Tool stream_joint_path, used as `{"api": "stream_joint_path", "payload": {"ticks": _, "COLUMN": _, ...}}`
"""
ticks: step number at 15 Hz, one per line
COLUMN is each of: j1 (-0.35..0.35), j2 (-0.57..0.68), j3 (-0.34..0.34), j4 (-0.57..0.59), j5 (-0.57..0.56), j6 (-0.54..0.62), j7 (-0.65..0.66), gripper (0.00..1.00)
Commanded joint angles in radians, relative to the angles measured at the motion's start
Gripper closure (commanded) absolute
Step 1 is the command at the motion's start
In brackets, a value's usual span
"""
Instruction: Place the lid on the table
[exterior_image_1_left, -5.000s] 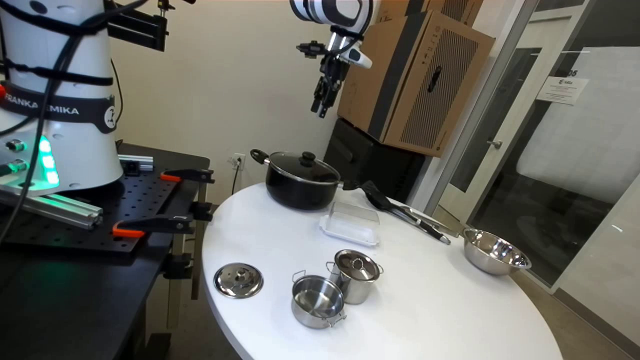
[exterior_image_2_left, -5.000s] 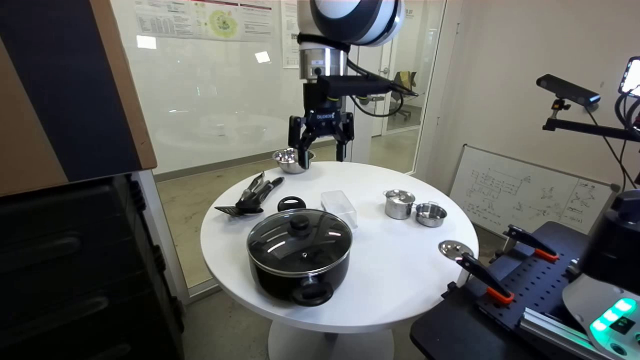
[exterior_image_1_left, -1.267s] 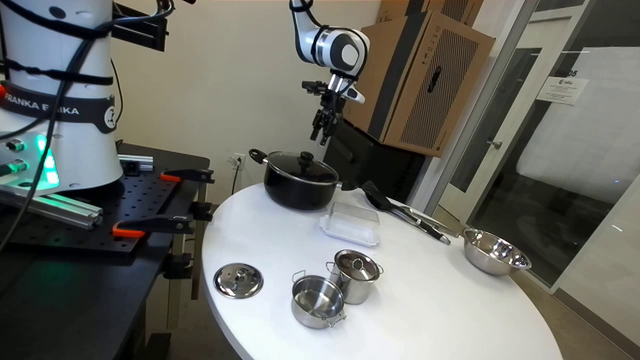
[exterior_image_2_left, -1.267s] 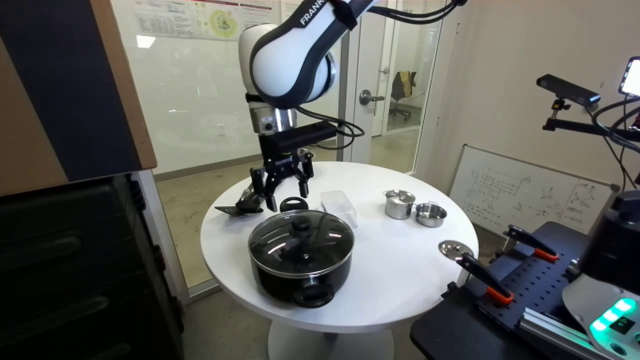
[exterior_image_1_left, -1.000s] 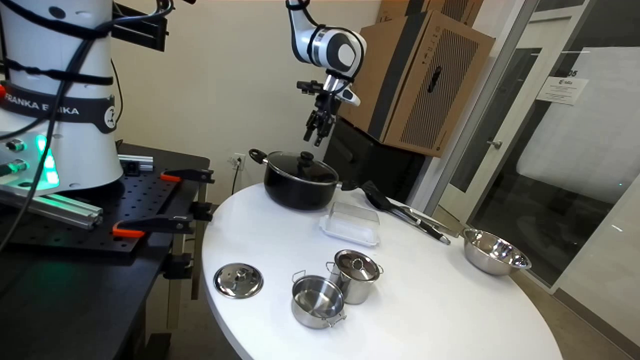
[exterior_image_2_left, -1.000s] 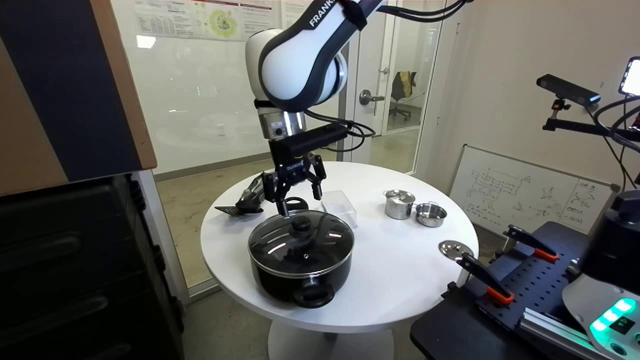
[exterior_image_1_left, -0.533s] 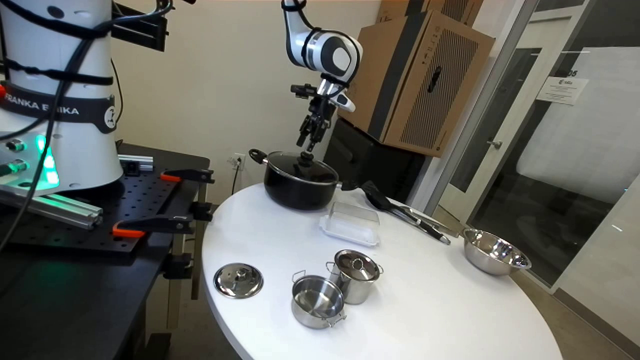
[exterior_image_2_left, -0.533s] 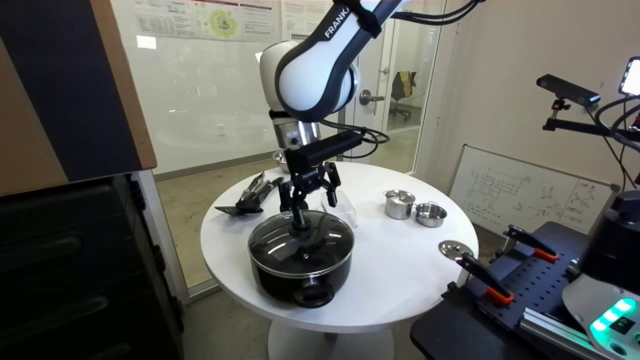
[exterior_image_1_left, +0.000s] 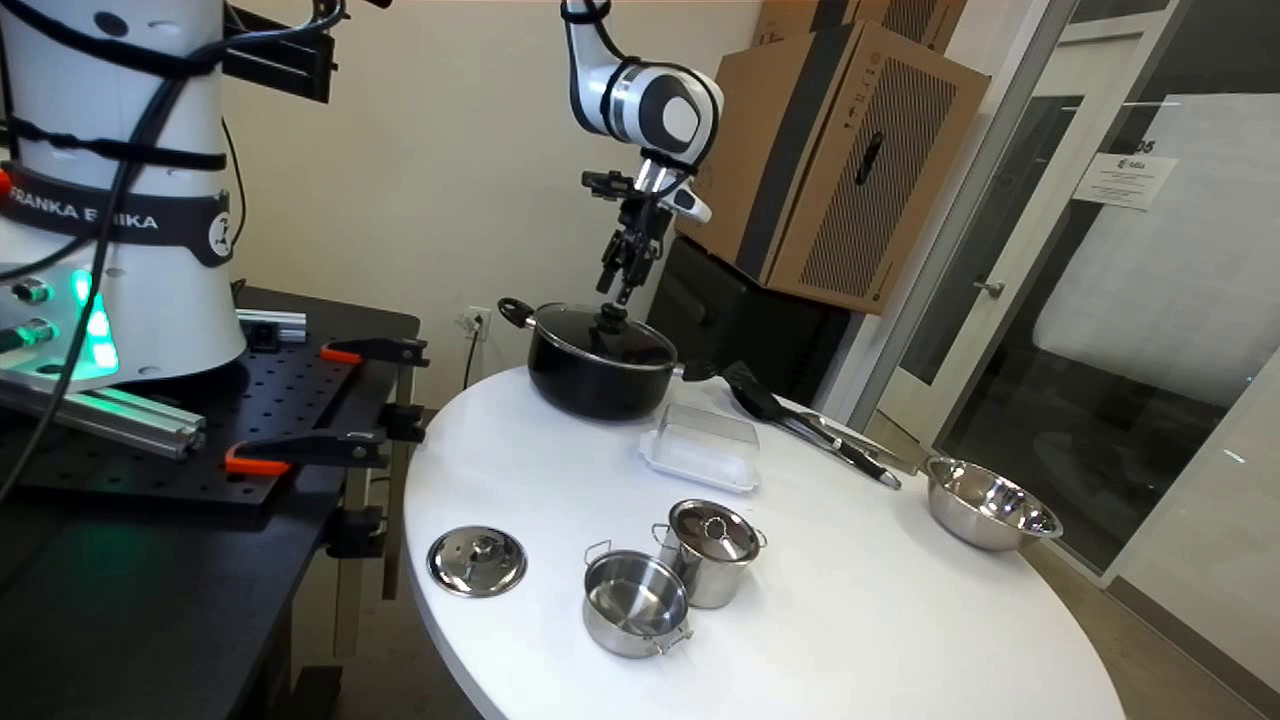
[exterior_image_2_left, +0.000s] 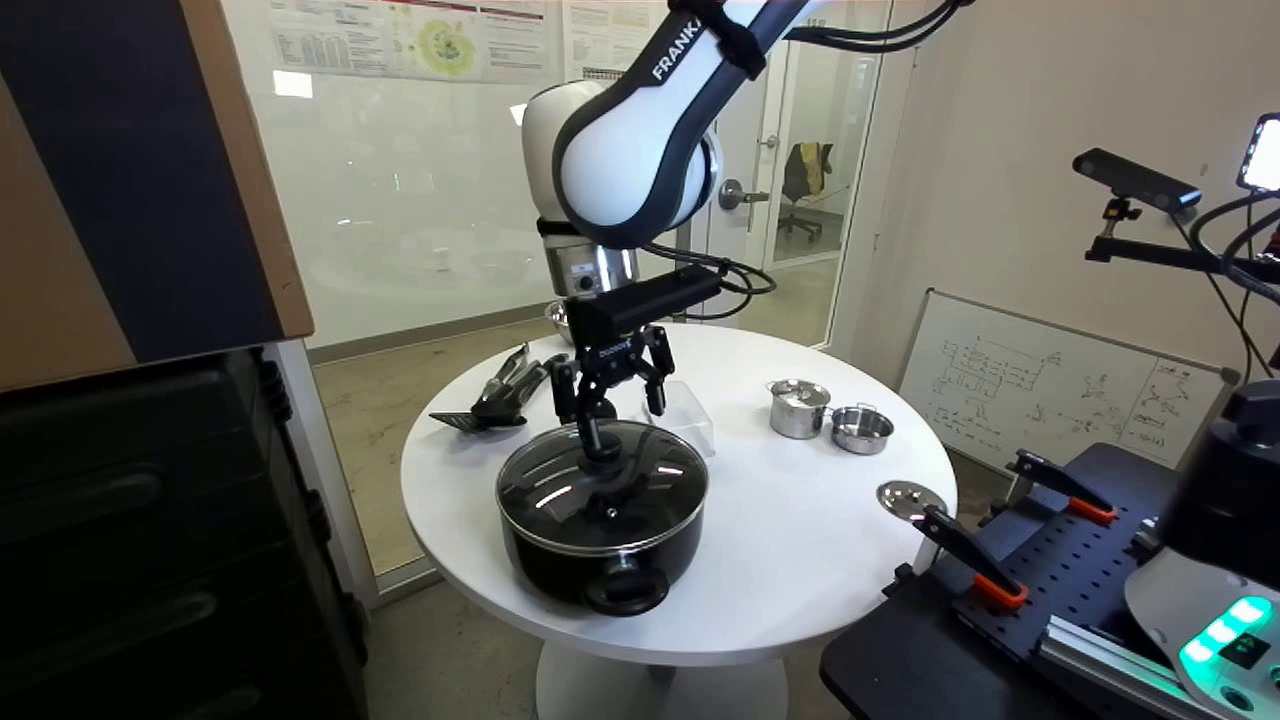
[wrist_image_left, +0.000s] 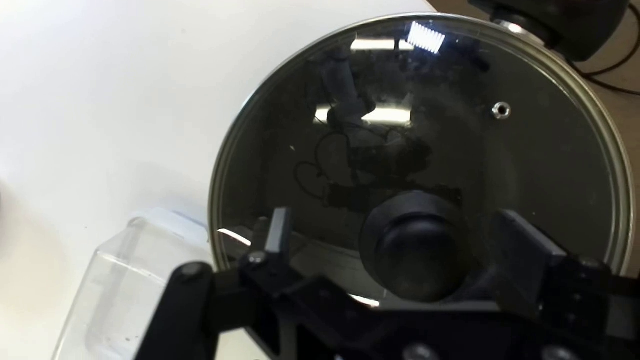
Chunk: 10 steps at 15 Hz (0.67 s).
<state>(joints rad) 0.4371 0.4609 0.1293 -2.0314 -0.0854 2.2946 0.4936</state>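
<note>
The clear glass lid (exterior_image_1_left: 575, 332) with metal rim and dark knob sits on the black pot (exterior_image_1_left: 590, 385), which stands on the white round table (exterior_image_1_left: 850, 600). The lid also shows in an exterior view (exterior_image_2_left: 560, 510) and fills much of the wrist view (wrist_image_left: 440, 140). My gripper (exterior_image_2_left: 626, 430) is open and empty, tilted just above the lid's centre. In the wrist view the knob (wrist_image_left: 420, 250) appears between the two spread fingers (wrist_image_left: 395, 222), with a gap on both sides. How deep the fingertips reach beside the knob is hard to tell.
A clear plastic box (exterior_image_1_left: 705, 450) stands close to the pot. Black utensils (exterior_image_1_left: 800, 425) and a steel bowl (exterior_image_1_left: 990, 505) lie further along. A small lidded pot (exterior_image_1_left: 712, 560), an open small pot (exterior_image_1_left: 635, 605) and a silver disc (exterior_image_1_left: 478, 562) are on the table. A cardboard box (exterior_image_1_left: 830, 160) is behind the arm.
Over the last five seconds my open gripper has come down and across to the lid's knob. In the last half second it has barely shifted. The lid and pot look at rest.
</note>
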Motion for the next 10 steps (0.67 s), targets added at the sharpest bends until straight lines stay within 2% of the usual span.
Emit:
{"api": "stream_joint_path", "payload": {"ticks": 1, "j1": 0.0, "j2": 0.001, "j3": 0.0, "j4": -0.011, "j5": -0.021, "j6": 0.024, "j7": 0.005, "gripper": 0.03}}
{"api": "stream_joint_path", "payload": {"ticks": 8, "j1": 0.001, "j2": 0.023, "j3": -0.011, "j4": 0.0, "j5": -0.026, "j6": 0.038, "j7": 0.011, "gripper": 0.08}}
{"api": "stream_joint_path", "payload": {"ticks": 9, "j1": 0.001, "j2": 0.028, "j3": -0.012, "j4": 0.003, "j5": -0.026, "j6": 0.041, "j7": 0.012, "gripper": 0.1}}
{"api": "stream_joint_path", "payload": {"ticks": 10, "j1": 0.002, "j2": 0.03, "j3": -0.013, "j4": 0.004, "j5": -0.026, "j6": 0.045, "j7": 0.012, "gripper": 0.25}}
